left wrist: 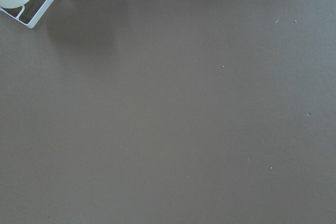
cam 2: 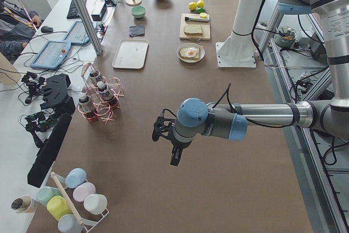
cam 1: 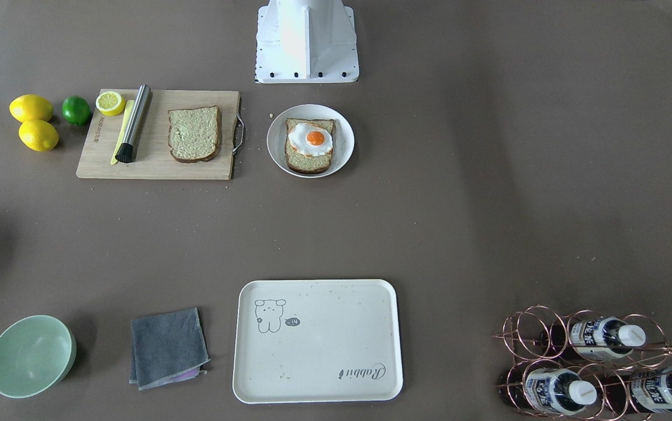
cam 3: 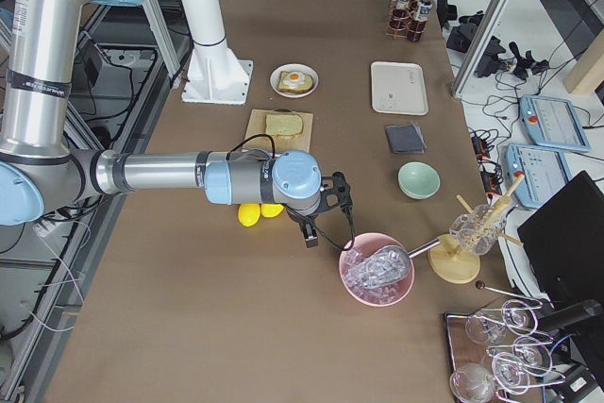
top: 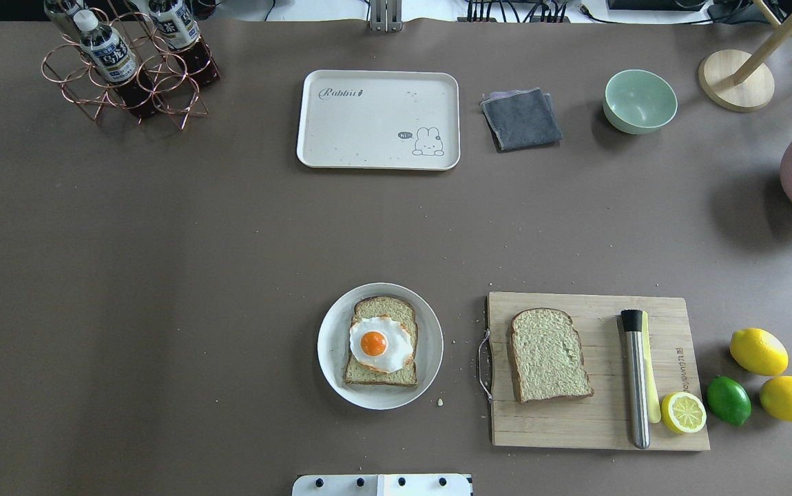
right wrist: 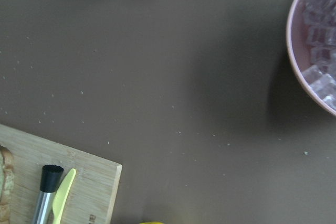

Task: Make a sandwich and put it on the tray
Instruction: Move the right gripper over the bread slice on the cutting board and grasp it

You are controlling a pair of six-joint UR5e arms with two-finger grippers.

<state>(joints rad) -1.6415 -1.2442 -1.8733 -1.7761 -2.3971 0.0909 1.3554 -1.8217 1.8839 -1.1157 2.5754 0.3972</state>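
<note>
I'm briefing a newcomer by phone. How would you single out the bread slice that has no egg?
Find the wooden cutting board beside the lemons. The bare bread slice lies flat on it, between the board's metal handle and the steel tool. Unlike the slice on the white plate, it carries no fried egg.

One bread slice (top: 379,376), greenish-tan with a dark crust, is lying flat on the plate (top: 330,348), carrying a white fried egg (top: 380,343) with an orange yolk. The second slice (top: 549,355) is lying on a board (top: 602,427) beside the plate. The cream tray (top: 368,124) is sitting well beyond the plate.
</note>
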